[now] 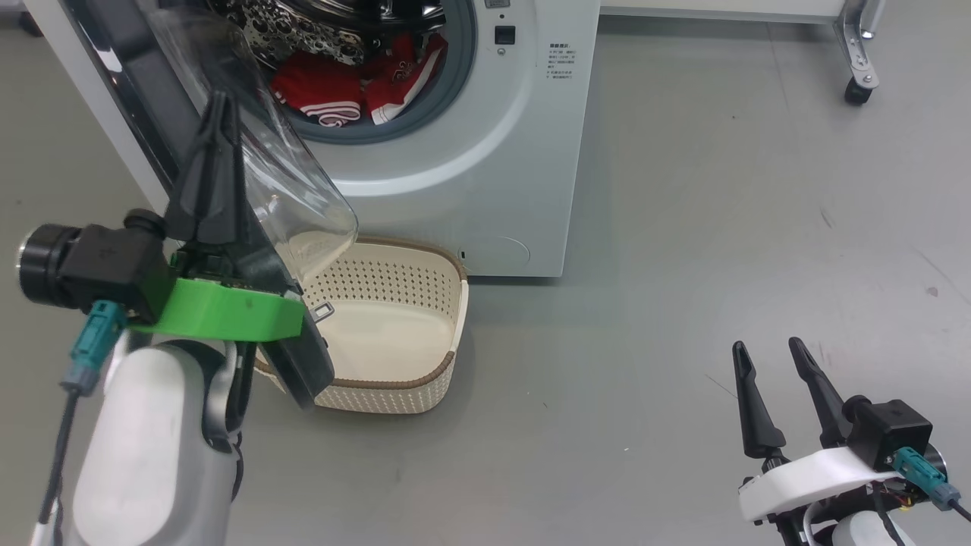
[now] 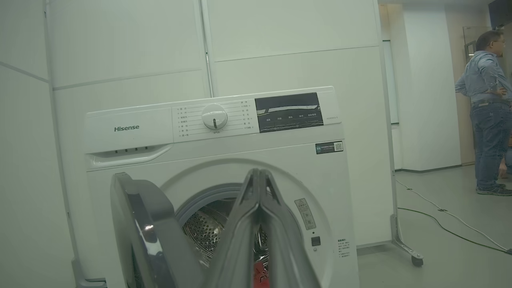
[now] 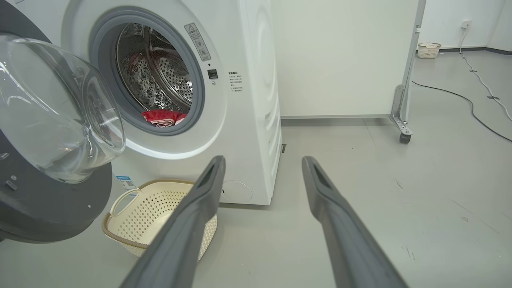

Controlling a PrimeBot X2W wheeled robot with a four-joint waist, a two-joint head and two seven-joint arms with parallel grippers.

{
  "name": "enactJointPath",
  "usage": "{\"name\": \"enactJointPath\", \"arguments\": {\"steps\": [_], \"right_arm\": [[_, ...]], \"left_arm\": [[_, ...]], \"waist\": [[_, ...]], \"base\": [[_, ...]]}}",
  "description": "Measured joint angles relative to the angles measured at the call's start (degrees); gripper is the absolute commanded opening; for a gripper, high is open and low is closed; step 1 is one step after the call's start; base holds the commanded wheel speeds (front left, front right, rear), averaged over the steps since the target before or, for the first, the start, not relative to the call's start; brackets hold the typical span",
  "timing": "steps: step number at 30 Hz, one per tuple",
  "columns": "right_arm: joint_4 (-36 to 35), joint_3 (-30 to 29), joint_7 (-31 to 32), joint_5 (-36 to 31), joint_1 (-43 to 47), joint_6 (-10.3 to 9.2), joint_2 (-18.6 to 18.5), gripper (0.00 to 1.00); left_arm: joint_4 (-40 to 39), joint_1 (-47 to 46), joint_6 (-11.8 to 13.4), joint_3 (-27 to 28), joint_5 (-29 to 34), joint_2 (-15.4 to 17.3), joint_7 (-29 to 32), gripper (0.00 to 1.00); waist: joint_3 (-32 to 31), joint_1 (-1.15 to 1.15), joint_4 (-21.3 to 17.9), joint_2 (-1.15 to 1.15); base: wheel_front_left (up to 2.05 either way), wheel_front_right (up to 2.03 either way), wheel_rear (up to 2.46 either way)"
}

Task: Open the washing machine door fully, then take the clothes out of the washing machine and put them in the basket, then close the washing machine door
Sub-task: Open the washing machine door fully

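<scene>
Washing machine (image 1: 470,152) – white front-loader standing on the grey floor (image 1: 683,303) before a pale panel wall, with its control dial (image 2: 214,116) at the top front and its porthole uncovered. Washing machine door (image 1: 303,189) – swung out on the hinge at the left of the porthole, black rim and bulging glass bowl turned toward the robot, its lower edge hanging over the basket's left end. Clothes (image 1: 341,87) – red with white trim, heaped in the bottom of the steel drum and lapping against the grey gasket; none lie outside the machine. Basket (image 1: 394,398) – cream, perforated, brown-rimmed, on the floor touching or just short of the machine's front foot, directly under the porthole, nothing inside it. Left claw (image 1: 221,102) – clenched, fingers pressed flat together with nothing between them, raised in front of the door's inner face and pointing at the porthole; whether it touches the door cannot be told. Right claw (image 1: 766,347) – released, fingers spread and bare, raised over bare floor well to the right of the machine and basket. Sundries: a castered frame leg (image 1: 861,68) right of the machine, a cable (image 3: 460,96) across the far floor, a second basket (image 3: 429,50) by the far wall, a person (image 2: 486,112) standing in the background.
</scene>
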Motion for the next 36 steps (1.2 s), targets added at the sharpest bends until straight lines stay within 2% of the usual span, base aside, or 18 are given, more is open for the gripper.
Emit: {"name": "enactJointPath", "arguments": {"steps": [11, 21, 26, 36], "right_arm": [[0.4, -0.2, 0.0, -0.3, 0.0, 0.62, 0.4, 1.0], [0.6, -0.4, 0.0, -0.4, 0.0, 1.01, 1.0, 1.0], [0.9, -0.2, 0.0, -0.8, -0.2, 1.33, 1.7, 1.0], [1.5, -1.2, 0.0, -0.8, -0.2, 1.35, 2.1, 1.0]], "left_arm": [[6.4, 5.6, -0.7, -7.3, 0.2, -0.2, 5.9, 0.0], [10.6, 7.8, -0.7, -9.3, -2.2, -0.4, 9.1, 0.0], [12.8, 7.9, 1.6, -7.6, -2.0, -0.4, 10.3, 0.0], [15.8, 7.9, 3.9, -6.9, -2.1, -0.5, 11.2, 0.0]], "waist": [[0.4, 0.0, -0.9, 0.0], [1.1, 0.0, -1.3, 0.0], [1.5, 0.0, -2.0, 0.0], [1.9, 0.0, -2.7, 0.0]], "base": [[0.0, 0.0, 0.0], [0.0, 0.0, 0.0], [0.0, 0.0, 0.0], [0.0, 0.0, 0.0]]}}
